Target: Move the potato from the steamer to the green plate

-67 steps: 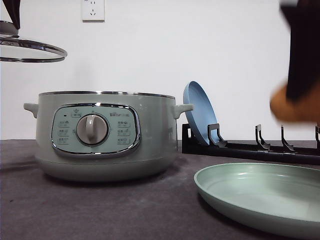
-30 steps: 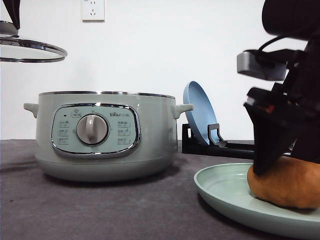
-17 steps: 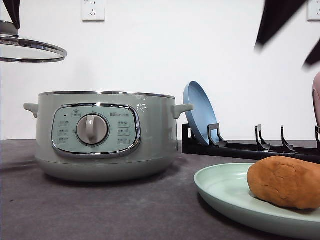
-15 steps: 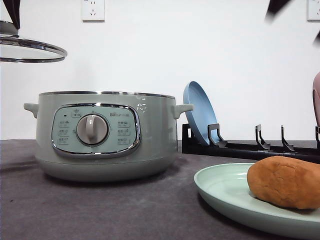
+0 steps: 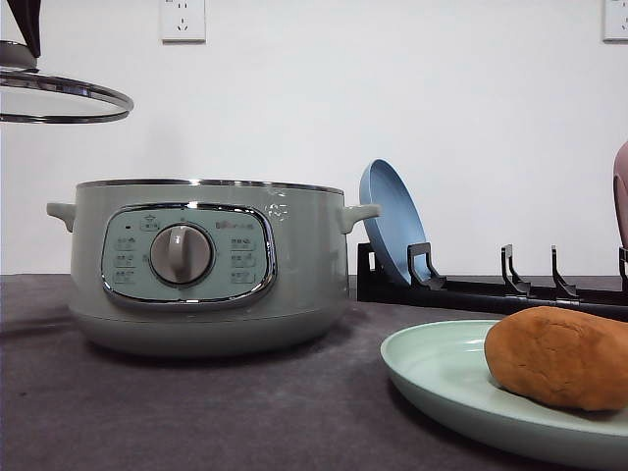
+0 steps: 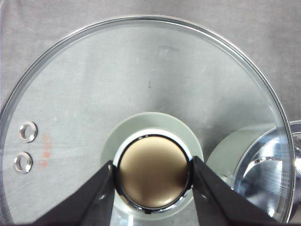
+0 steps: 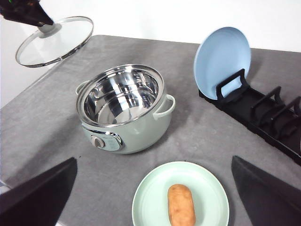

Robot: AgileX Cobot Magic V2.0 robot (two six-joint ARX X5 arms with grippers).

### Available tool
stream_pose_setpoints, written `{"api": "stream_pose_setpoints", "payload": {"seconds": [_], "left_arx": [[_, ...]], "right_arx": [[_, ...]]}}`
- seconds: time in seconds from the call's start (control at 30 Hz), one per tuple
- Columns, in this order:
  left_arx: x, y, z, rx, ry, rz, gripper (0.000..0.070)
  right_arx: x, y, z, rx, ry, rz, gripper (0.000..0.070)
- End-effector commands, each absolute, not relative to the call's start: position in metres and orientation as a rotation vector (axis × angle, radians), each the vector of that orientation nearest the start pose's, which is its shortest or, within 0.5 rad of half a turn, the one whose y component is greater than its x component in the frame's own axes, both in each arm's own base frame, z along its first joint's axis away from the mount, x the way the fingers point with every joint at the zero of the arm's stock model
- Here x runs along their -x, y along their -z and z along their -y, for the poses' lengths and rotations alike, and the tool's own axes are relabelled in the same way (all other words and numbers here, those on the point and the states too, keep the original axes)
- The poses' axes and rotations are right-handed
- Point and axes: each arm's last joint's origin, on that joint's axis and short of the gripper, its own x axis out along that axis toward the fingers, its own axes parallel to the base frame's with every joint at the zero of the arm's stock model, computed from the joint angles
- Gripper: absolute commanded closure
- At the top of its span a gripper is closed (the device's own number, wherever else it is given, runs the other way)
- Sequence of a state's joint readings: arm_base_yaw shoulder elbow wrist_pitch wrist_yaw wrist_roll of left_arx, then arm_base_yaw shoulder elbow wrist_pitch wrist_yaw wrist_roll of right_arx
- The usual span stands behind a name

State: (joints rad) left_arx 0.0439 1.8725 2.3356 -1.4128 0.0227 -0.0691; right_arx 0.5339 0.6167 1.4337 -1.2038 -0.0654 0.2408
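Potato (image 7: 181, 205) lying on green plate (image 7: 150, 197) beside open steamer (image 7: 123, 109), left gripper (image 6: 153, 172) clamping lid knob (image 6: 153, 178), right gripper (image 7: 153, 188) fingers spread wide, empty

I'm working a staged kitchen mock-up: steamer (image 5: 201, 265), black dish rack (image 7: 263, 115) on a grey-clothed table (image 5: 196, 412), bare white wall (image 5: 392, 98) with sockets.

blue plate (image 7: 222, 55) upright in black rack (image 7: 263, 115); grey table (image 5: 196, 412); wall socket (image 5: 183, 19).
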Motion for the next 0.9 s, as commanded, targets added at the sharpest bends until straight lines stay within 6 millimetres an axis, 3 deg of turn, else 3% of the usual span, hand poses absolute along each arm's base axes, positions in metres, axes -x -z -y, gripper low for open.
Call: {"api": "stream_pose_setpoints", "payload": {"seconds": [0.0, 0.37, 0.87], "left_arx": [[-0.339, -0.454, -0.01, 0.093, -0.041, -0.9, 0.07], [-0.338, -0.454, 0.027, 0.064, 0.054, -0.909, 0.07], [-0.319, -0.453, 0.117, -0.06, 0.306, -0.918, 0.07]], "right_arx": [[-0.012, -0.444, -0.009, -0.151, -0.532, -0.441, 0.0034], [-0.013, -0.445, -0.007, -0.137, -0.455, -0.422, 0.0034], [-0.014, -0.447, -0.007, -0.144, -0.455, -0.393, 0.0034]]}}
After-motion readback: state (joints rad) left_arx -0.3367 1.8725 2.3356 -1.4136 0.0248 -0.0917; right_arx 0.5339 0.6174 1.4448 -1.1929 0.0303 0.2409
